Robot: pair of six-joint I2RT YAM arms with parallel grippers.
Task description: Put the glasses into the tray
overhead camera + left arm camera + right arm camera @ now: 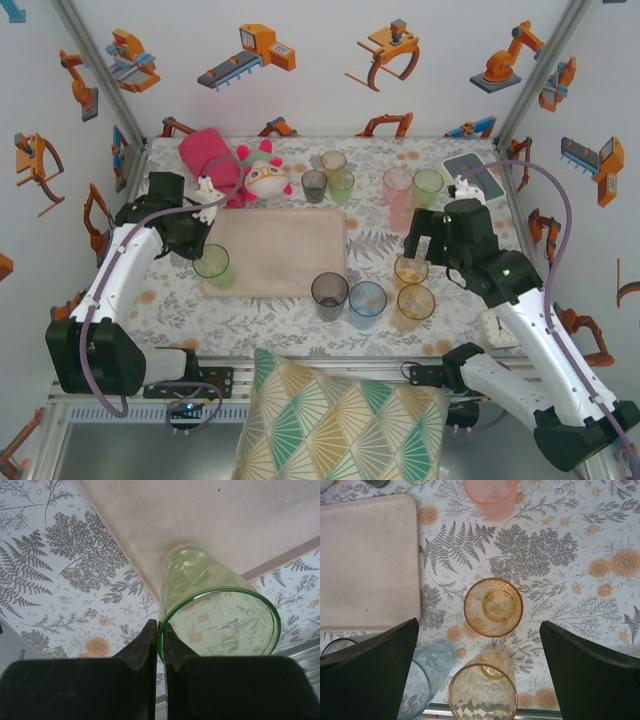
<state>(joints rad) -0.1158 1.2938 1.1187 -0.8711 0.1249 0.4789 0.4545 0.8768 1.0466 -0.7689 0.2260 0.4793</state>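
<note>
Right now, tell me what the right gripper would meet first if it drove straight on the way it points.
Most likely the upright amber glass, centred between the open fingers of the right gripper. Its rim would come first, though the height above it is hard to judge.

No lettering, brand or number can be read on the glasses point(329, 292) or the tray point(280, 250).

Fern-print table point(380, 240), beige tray point(280, 250) at centre. Pink towel point(205, 152) and plush toy point(262, 175) at 11. Grey glass point(314, 185) at 12, pink glass point(397, 187) at 1. Amber pair point(416, 302) at 4. Smoky glass point(329, 295) and blue glass point(367, 303) at 6, just off the tray.
</note>
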